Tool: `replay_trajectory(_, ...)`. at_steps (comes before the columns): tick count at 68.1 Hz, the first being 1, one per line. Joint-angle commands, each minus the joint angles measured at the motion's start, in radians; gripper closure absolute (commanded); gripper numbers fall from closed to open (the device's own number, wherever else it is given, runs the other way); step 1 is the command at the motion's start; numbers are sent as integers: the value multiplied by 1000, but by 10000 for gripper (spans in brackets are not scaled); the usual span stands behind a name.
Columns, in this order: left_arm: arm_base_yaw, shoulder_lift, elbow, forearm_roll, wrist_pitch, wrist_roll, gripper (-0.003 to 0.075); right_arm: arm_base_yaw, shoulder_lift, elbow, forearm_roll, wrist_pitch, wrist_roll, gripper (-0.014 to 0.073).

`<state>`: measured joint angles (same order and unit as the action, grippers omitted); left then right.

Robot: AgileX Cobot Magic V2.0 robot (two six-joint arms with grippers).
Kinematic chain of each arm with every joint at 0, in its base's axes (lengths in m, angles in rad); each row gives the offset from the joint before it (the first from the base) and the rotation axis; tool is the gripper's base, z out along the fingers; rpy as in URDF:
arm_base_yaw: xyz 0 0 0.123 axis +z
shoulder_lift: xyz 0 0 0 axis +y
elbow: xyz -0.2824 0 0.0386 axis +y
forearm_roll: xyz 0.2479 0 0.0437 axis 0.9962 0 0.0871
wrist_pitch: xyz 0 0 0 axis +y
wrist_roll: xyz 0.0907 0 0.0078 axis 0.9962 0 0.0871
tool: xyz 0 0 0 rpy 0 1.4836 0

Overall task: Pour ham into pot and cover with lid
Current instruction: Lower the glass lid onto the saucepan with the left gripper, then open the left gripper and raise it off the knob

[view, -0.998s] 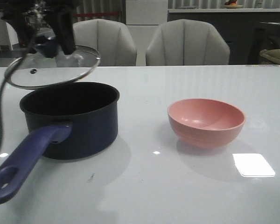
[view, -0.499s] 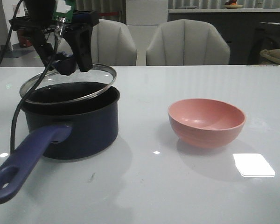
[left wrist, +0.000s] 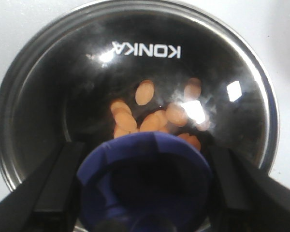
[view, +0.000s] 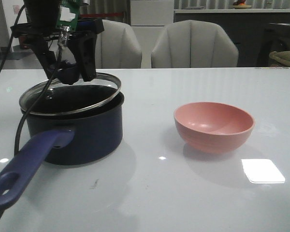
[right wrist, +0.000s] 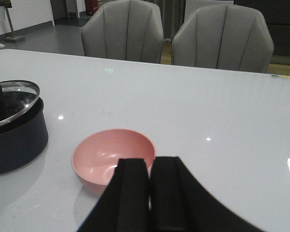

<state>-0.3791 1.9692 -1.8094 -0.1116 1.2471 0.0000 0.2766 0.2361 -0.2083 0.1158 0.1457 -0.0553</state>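
The lid (view: pixel 70 93) is held by its dark blue knob (left wrist: pixel 144 180) in the left gripper (view: pixel 67 72), whose fingers (left wrist: pixel 48 186) are clamped against the knob on both sides. In the front view the lid is seen tilted over the pot (view: pixel 75 126), its nearer edge low at the pot's rim and its far edge raised slightly above it; whether it touches the rim cannot be told. Through the glass in the left wrist view, the ham (left wrist: pixel 152 116) is seen lying as orange-pink chunks on the pot's black floor, directly below the gripper. The pink bowl (view: pixel 213 126) stands well apart to the right on the white table (view: pixel 193 193). The right gripper (right wrist: pixel 150 191) is seen with its fingers pressed together, nothing held, near the bowl.
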Motion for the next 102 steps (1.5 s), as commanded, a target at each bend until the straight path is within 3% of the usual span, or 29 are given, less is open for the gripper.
replay_trajectory(1,-8,-56,-26,-14,23,0,468,-1,9,-29,-10,-75,-11,432)
replay_trajectory(8,-8,-52,-23,-14,23,0,439,-1,9,-29,-10,-75,-11,432)
replay_trajectory(39,-8,-34,-18,-4,23,0,102,-1,9,-29,-10,-75,-11,432)
replay_trajectory(59,-8,-41,-71,-4,24,0,95,-1,9,-29,-10,-75,-11,432)
replay_trajectory(75,-7,-192,-51,-4,-1,36,95,-1,9,-29,-10,-75,-11,432)
replay_trajectory(87,-7,-381,104,-4,-113,39,95,-1,9,-29,-10,-75,-11,432)
replay_trajectory(102,-7,-645,416,-9,-296,39,95,-1,9,-29,-10,-75,-11,432)
